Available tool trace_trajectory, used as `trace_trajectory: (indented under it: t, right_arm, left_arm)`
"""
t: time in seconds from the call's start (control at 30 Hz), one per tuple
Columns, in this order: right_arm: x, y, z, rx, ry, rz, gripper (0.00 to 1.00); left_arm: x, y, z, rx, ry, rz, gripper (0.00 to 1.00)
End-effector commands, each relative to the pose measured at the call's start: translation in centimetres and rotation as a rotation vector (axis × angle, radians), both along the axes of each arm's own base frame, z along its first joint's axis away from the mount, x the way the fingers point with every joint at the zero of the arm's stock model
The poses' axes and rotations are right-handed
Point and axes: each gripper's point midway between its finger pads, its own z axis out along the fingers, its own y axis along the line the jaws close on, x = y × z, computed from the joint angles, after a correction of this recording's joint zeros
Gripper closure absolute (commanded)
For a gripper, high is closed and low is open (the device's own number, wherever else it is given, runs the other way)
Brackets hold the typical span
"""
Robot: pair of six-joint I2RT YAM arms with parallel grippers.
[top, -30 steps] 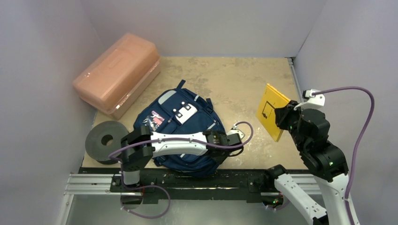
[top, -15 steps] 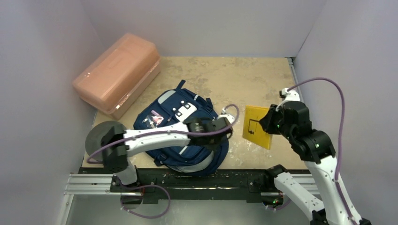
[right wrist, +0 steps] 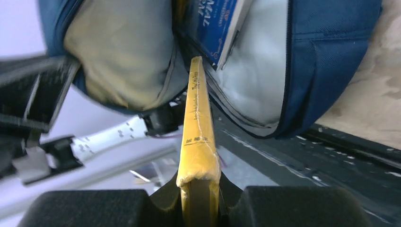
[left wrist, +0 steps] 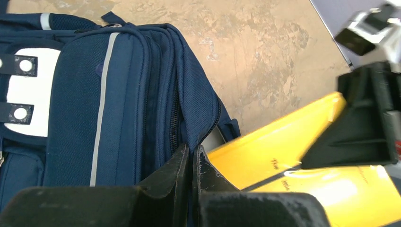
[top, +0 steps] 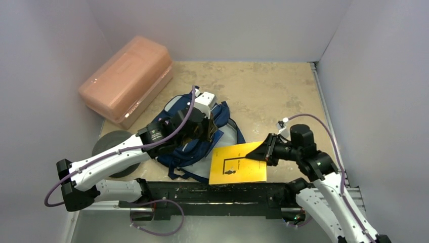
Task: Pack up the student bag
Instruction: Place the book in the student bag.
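The student bag [top: 184,151] lies on the table, navy with a grey stripe [left wrist: 101,94], its main zip open and its pale lining [right wrist: 265,71] showing. My left gripper [top: 210,132] [left wrist: 191,149] is shut on the navy fabric edge of that opening and holds it up. My right gripper [top: 255,154] [right wrist: 199,182] is shut on a yellow book [top: 235,164] [left wrist: 283,142] [right wrist: 198,109], which is held flat with its far edge at the bag's mouth. A blue book [right wrist: 213,28] sits inside the bag.
A salmon-pink plastic box [top: 129,78] stands at the back left against the wall. A dark grey disc [top: 109,139] lies left of the bag, partly behind my left arm. The black mounting rail [top: 202,195] runs along the near edge, under the book's near side.
My left gripper has closed, moved to the bag's opening and pulled its edge up. My right arm has swung the yellow book down and left, from upright to flat at the bag's mouth.
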Motion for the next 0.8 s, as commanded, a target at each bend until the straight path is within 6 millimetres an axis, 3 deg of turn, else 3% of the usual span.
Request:
trace_trajectory:
  t: [0.0,0.2,0.4,0.47,0.57,0.63,0.77]
  right_arm:
    - [3.5,3.0,6.2,0.392,0.004,-0.079,1.00]
    - [10.0,3.6,4.0,0.387,-0.019,-0.290,1.00]
    - [13.9,9.0,2.0,0.359,-0.120,-0.438,1.00]
    - [15.5,9.3,1.3,0.363,-0.203,-0.579,1.00]
    - [16.6,10.5,0.2,0.386,-0.243,-0.662,1.00]
    - [17.0,12.1,1.1,0.438,-0.286,-0.643,1.00]
    - [17.2,14.6,-0.5,0.309,-0.344,-0.685,0.93]
  left_arm:
    - [0.3,-2.5,6.1,-0.163,-0.122,-0.091,1.00]
    - [-1.8,-4.3,7.1,-0.223,-0.076,-0.230,1.00]
    - [-3.3,-5.1,8.8,-0.250,-0.052,-0.315,1.00]
    - [-3.7,-4.9,8.6,-0.188,-0.033,-0.343,1.00]
    - [-3.6,-4.1,8.0,-0.126,0.002,-0.322,1.00]
    - [-4.4,-4.6,8.0,-0.157,0.012,-0.362,1.00]
    - [-4.8,-5.1,8.3,-0.197,0.034,-0.376,1.00]
